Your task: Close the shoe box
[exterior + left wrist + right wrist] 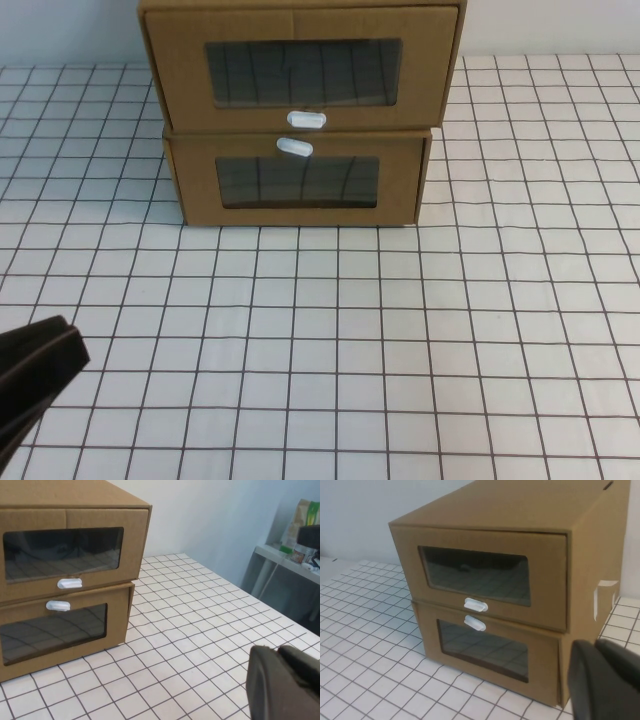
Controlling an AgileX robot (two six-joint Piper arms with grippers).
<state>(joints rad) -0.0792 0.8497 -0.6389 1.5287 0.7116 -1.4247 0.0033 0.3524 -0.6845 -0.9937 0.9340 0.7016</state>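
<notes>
Up top, shoe box (300, 65) drawer flush, left end effector (35, 375) low.

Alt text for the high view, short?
Two cardboard boxes stacked at the table's far edge: shoe box on top, like box beneath, drawers pushed in. Left gripper at near left corner; right gripper out of frame.

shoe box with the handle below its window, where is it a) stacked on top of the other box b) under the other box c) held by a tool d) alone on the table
a: the shoe box sits on the lower box. The left tool is low at the table's left; the right tool shows only in its wrist view.
</notes>
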